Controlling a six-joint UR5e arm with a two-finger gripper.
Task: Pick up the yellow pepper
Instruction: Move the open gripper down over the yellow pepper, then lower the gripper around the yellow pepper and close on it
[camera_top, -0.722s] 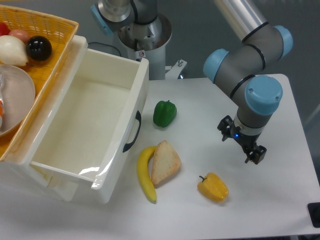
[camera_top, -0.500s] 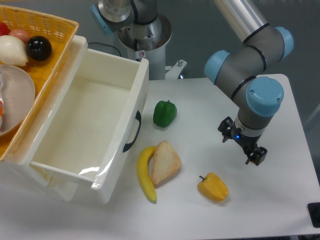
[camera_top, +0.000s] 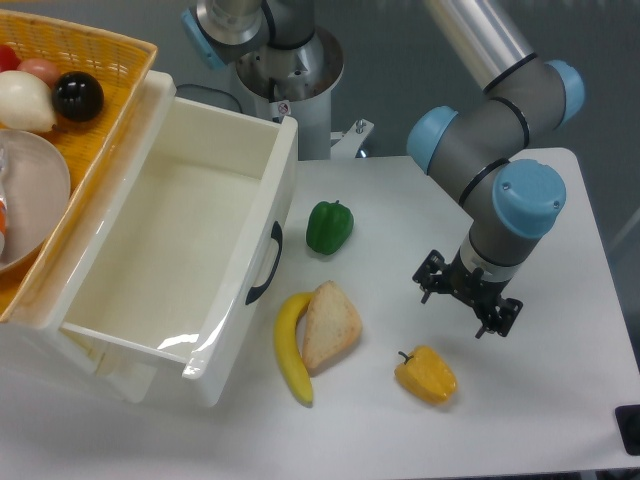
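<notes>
A: Since the earlier view the pincer (camera_top: 462, 304) has swung round at the wrist and shifted toward the drawer side; its two fingers now stand apart across the view, one near the sandwich side, one toward the desk's far edge. The fruit has not budged.

B: So it is open?

A: Open and empty, hanging above the bare desk (camera_top: 560, 400), touching nothing.

B: And the yellow pepper (camera_top: 427, 374)?

A: Just below the pincer in the picture, a little to the camera side, resting on the desk, well apart from everything else.

B: Which way does it lie?

A: On its side. The short dark stem points up-left, toward the sandwich, and the lobed body runs from there down to the right. That is its long axis, as far as I can judge.

B: Then how should the grasp go?

A: I'd centre the open fingers over the body, not the stem, turn them to close across the narrow width, and come straight down. The glossy skin may slip if only a lobe is caught.

B: What lies further off?

A: The sandwich wedge (camera_top: 329, 325) touching the banana (camera_top: 290, 350), then the green pepper (camera_top: 329, 226), then the open white drawer (camera_top: 170, 260), and farthest the wicker basket (camera_top: 100, 70).
</notes>
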